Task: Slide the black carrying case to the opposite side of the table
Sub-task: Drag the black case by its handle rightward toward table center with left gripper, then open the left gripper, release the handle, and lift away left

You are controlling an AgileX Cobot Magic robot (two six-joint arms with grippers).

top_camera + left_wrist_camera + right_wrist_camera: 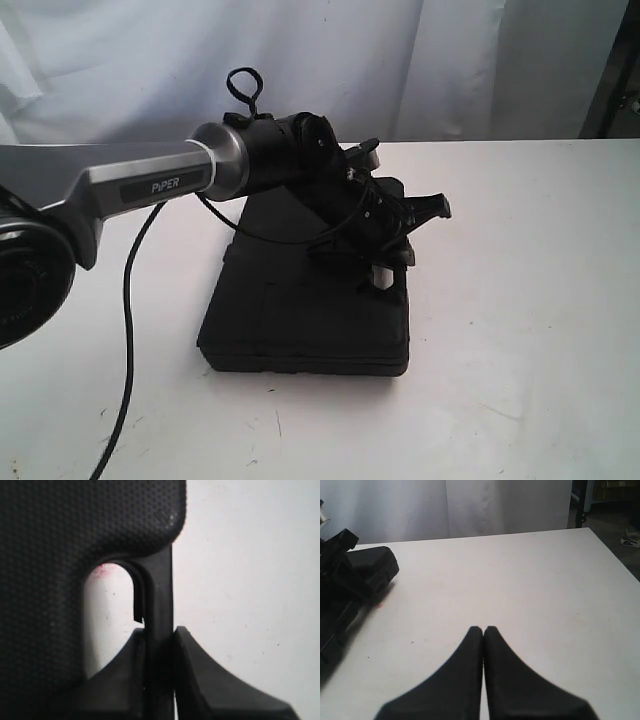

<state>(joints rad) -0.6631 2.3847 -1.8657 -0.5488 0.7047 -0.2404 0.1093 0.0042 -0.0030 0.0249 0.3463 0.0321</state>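
**Thin grip on the handle: the case may swing or slip loose**

The black carrying case (300, 320) lies flat on the table (530, 300), a little left of the middle and towards the far edge. The left gripper (160, 632) reaches over it from the left. Its fingers (200, 670) are pinched narrow on the slim bar of the handle (160, 590), at the case's right side. From the exterior view the arm hides that contact, so how deep the bar sits between the fingers is hard to judge.

The main risk is rotation. The hold is at a single point on one edge, so a sideways pull would probably turn the case about the grip instead of carrying it straight. A shallow or off-centre pinch could let the smooth bar slide out partway across. An upward pull could tip the case onto its left edge.

The black cable (130, 330) trails over the table on the left and could drag or snag. The right gripper (483, 630), closed on nothing, hovers low over the right side, well apart from the case. It would be in the way if the slide runs rightward.
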